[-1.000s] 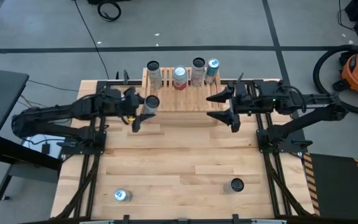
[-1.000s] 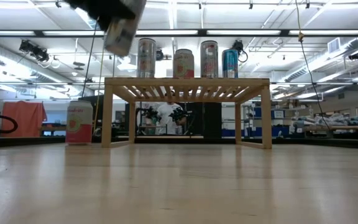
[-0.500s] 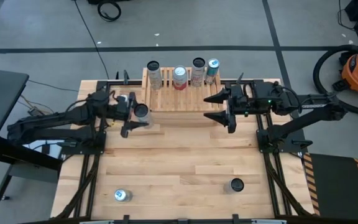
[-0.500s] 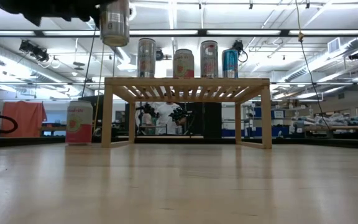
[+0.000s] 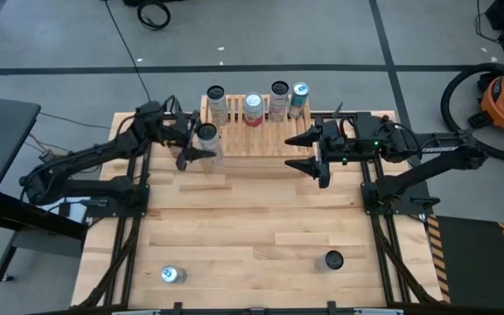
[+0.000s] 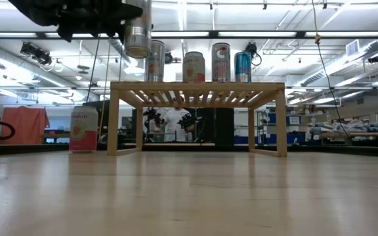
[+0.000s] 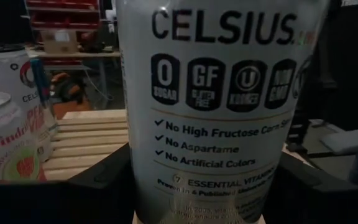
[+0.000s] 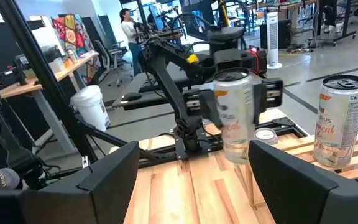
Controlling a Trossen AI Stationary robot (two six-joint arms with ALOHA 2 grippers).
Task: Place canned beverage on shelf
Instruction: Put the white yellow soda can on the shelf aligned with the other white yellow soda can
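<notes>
High view: my left pincer (image 5: 196, 147) is clamped on a silver can (image 5: 206, 134) and holds it upright over the left end of the shelf (image 5: 256, 140), in front of the four cans standing along the shelf's back edge. My right pincer (image 5: 308, 150) hangs at the shelf's right end with its fingers spread wide and nothing between them. Two more cans stand well apart near the front of the surface (image 5: 243, 227), one front left (image 5: 172, 276), one front right (image 5: 332, 260).

Low view: the held can (image 6: 137, 29) hangs in the air, its base clear above the shelf's slatted top (image 6: 199, 85), just left of the first (image 6: 155, 61) of the four standing cans. A pink can (image 6: 83, 129) stands on the surface left of the shelf's leg.

Left wrist view: the can (image 7: 219, 106) fills the picture between my two dark fingers (image 7: 104, 186), its Celsius label facing the camera. Two of the shelf's cans (image 7: 8, 134) show beside it over the wooden slats.

Right wrist view: my own fingers (image 8: 114, 171) stand far apart, empty. Across the shelf my left pincer (image 8: 235, 96) grips its can (image 8: 234, 115), and another can (image 8: 336, 121) stands on the slats nearby.
</notes>
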